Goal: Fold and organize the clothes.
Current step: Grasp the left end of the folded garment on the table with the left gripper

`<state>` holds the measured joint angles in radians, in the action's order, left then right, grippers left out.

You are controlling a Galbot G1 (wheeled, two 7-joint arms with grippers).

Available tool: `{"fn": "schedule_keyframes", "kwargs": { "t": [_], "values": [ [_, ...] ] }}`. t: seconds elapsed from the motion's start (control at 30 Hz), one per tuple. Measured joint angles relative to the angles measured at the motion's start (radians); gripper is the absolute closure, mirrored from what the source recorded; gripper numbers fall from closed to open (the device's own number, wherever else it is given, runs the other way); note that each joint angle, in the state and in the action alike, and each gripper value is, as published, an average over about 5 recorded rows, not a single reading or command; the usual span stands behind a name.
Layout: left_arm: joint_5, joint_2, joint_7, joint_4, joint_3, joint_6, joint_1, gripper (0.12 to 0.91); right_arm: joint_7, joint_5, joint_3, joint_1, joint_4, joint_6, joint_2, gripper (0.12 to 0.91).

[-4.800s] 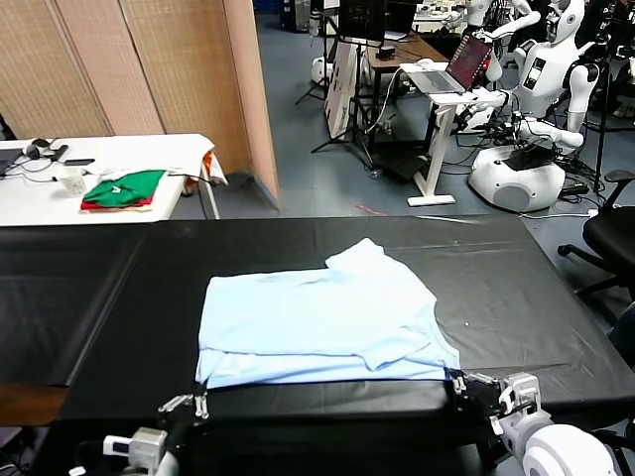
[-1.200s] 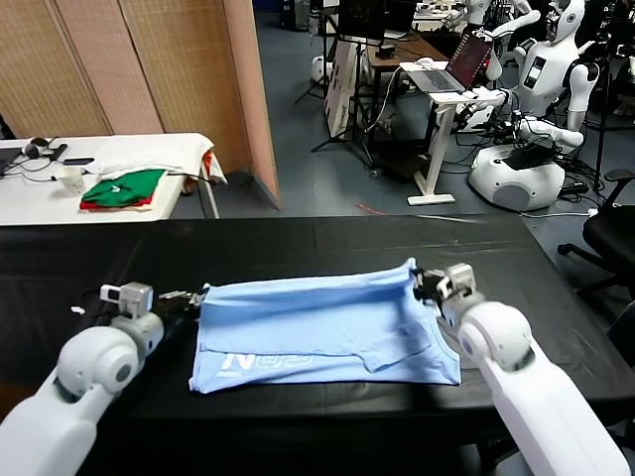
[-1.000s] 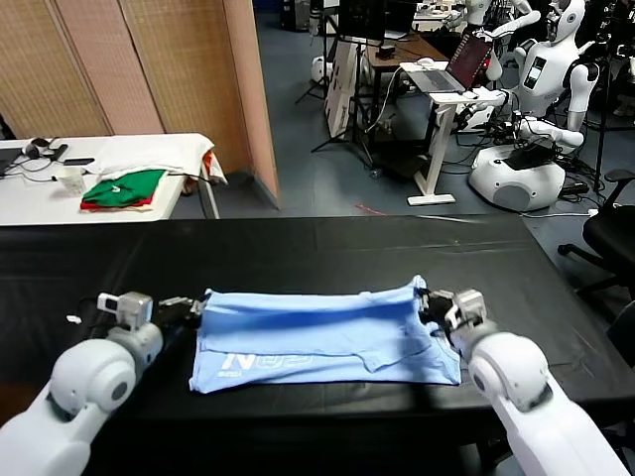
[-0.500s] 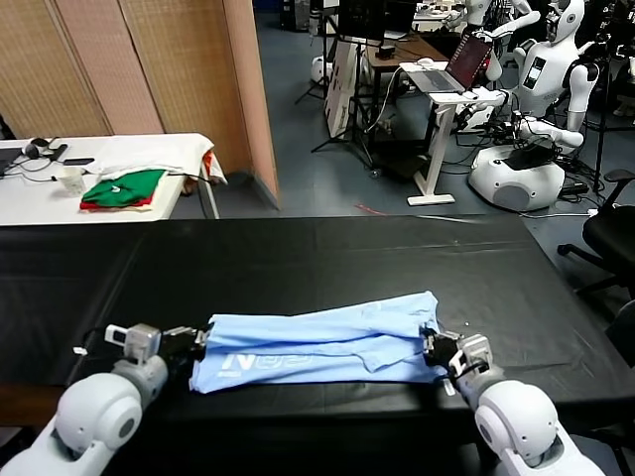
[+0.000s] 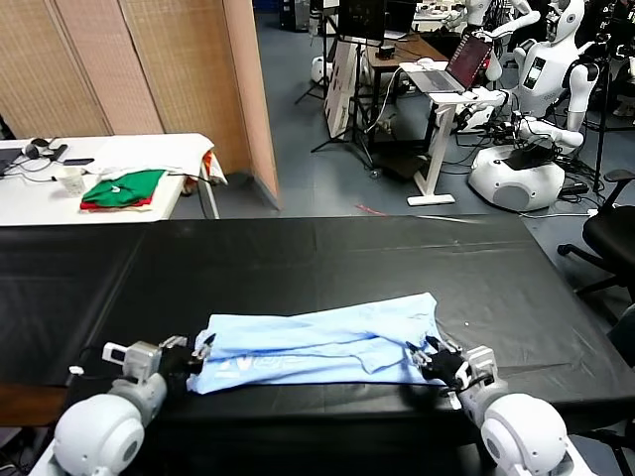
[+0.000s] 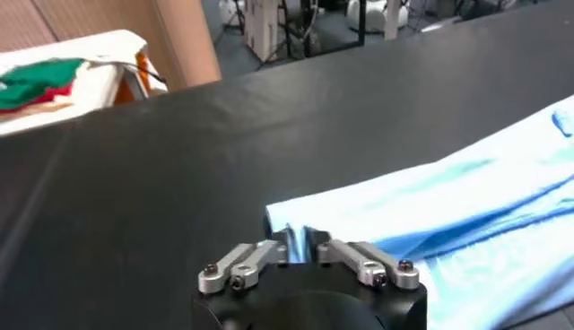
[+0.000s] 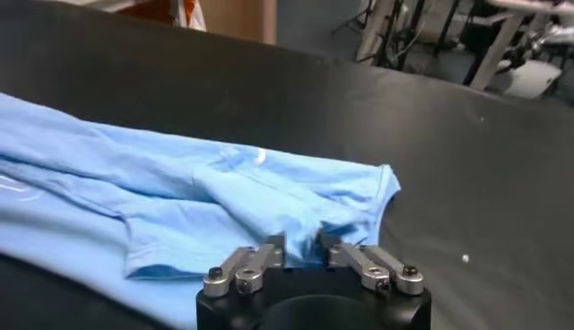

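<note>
The right gripper (image 7: 301,251) is sitting low over the black table (image 7: 466,170), its two metal fingers (image 7: 244,267) parted and pointing at the light-blue T-shirt (image 7: 179,193). The fingertips are hovering over the shirt's right end, clear of the fabric; no cloth is visibly pinched between them. The shirt is lying flat on the table in overlapping folded layers, with a sleeve flap (image 7: 260,193) resting on top near the gripper and a hemmed corner (image 7: 381,184) ending just beyond the fingers. A small pale speck (image 7: 464,258) is lying on the bare table surface beside that corner.
</note>
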<state>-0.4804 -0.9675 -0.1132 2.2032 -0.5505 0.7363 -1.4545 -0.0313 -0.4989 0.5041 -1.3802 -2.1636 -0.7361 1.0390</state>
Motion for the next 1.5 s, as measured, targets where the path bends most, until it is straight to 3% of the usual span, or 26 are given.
{"fn": "schedule_keyframes", "kwargs": {
  "t": [0.13, 0.23, 0.43, 0.8, 1.0, 1.1, 1.2, 1.4, 1.5],
  "values": [
    [0.007, -0.022, -0.005, 0.011, -0.017, 0.0, 0.014, 0.161, -0.047, -0.01, 0.018, 0.037, 0.027, 0.007, 0.02, 0.124],
    [-0.041, -0.033, -0.011, -0.01, -0.01, 0.0, 0.042, 0.128, -0.072, 0.004, 0.009, 0.082, 0.07, 0.028, 0.037, 0.119],
    [-0.132, -0.057, -0.014, -0.093, 0.017, 0.0, 0.107, 0.123, -0.102, 0.021, -0.035, 0.175, 0.166, 0.053, 0.07, 0.118],
    [-0.133, -0.065, 0.014, -0.186, 0.04, 0.0, 0.151, 0.127, -0.107, 0.049, -0.069, 0.273, 0.323, 0.065, 0.124, 0.121],
    [-0.152, -0.071, 0.024, -0.217, 0.051, 0.0, 0.176, 0.176, -0.105, 0.056, -0.072, 0.29, 0.366, 0.065, 0.141, 0.149],
    [-0.205, -0.078, 0.018, -0.233, 0.052, 0.0, 0.194, 0.236, -0.103, 0.058, -0.072, 0.29, 0.377, 0.067, 0.146, 0.184],
    [-0.259, -0.085, 0.007, -0.251, 0.053, 0.0, 0.209, 0.364, -0.099, 0.06, -0.071, 0.291, 0.385, 0.07, 0.151, 0.285],
    [-0.243, -0.091, 0.007, -0.271, 0.062, 0.0, 0.213, 0.736, -0.084, 0.069, -0.071, 0.294, 0.403, 0.094, 0.164, 0.673],
    [-0.195, -0.091, 0.022, -0.281, 0.068, -0.007, 0.213, 0.864, -0.089, 0.09, -0.07, 0.287, 0.404, 0.115, 0.176, 0.825]
  ]
}}
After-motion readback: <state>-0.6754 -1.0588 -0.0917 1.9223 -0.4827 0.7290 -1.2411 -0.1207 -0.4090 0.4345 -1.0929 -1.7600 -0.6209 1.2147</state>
